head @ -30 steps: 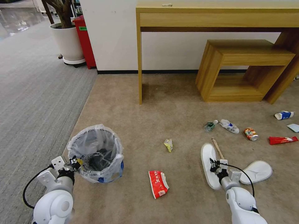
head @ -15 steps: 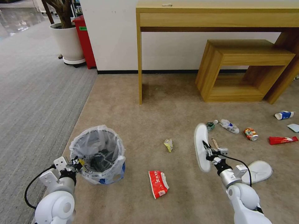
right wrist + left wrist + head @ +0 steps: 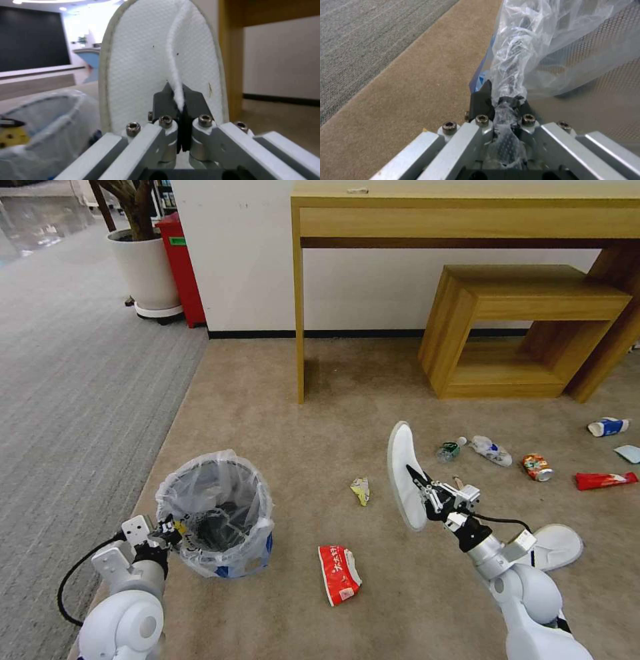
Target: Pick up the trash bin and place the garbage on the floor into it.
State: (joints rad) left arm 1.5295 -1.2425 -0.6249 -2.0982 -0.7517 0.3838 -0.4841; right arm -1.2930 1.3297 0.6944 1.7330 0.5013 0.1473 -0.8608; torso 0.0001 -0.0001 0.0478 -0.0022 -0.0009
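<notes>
Above the floor (image 3: 373,400) our right gripper (image 3: 421,491) clamps a slipper (image 3: 403,473); our left gripper (image 3: 168,529) pinches the bin (image 3: 217,513); no writing readable.

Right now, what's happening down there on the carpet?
The right gripper is shut on a white slipper, held off the floor. The left gripper is clamped on the rim of the trash bin. The other slipper, a red carton and smaller litter lie on the carpet.
</notes>
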